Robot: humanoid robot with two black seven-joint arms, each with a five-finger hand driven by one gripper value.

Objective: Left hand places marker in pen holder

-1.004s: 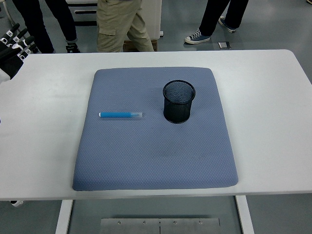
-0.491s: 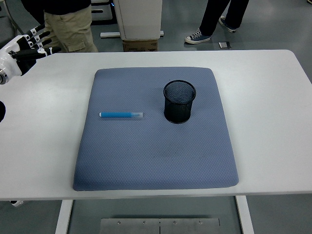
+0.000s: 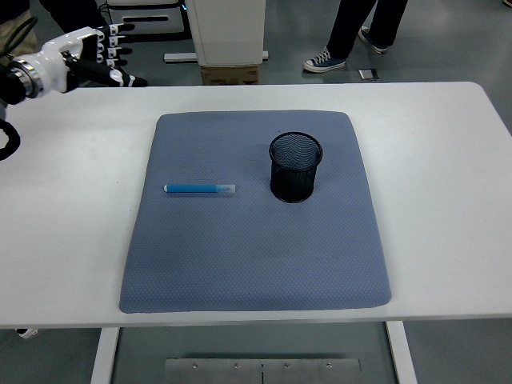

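The left robot hand (image 3: pixel 100 56) hangs above the worktop's far-left corner, fingers stretched out and spread, grasping nothing; how high it sits over the surface is hard to judge from this angle. The right arm is out of view.

The white worktop (image 3: pixel 448 200) carries a blue-grey mat (image 3: pixel 256 264) across its middle. On the mat, toward its far right part, the black mesh pen holder (image 3: pixel 295 166) stands upright and looks empty. The blue marker (image 3: pixel 199 189) lies flat on the mat's left half, lengthwise left to right, well apart from the holder and well apart from the hand.

The step in hand is the approach: the marker has not yet been picked up. The next move calls for the hand to travel toward the near-right, come down over the marker and close its fingers across the barrel.

Against half a second ago, the hand has moved rightward from the left edge and risen in the picture, with more of it now showing. Marker, holder and mat lie where they were.
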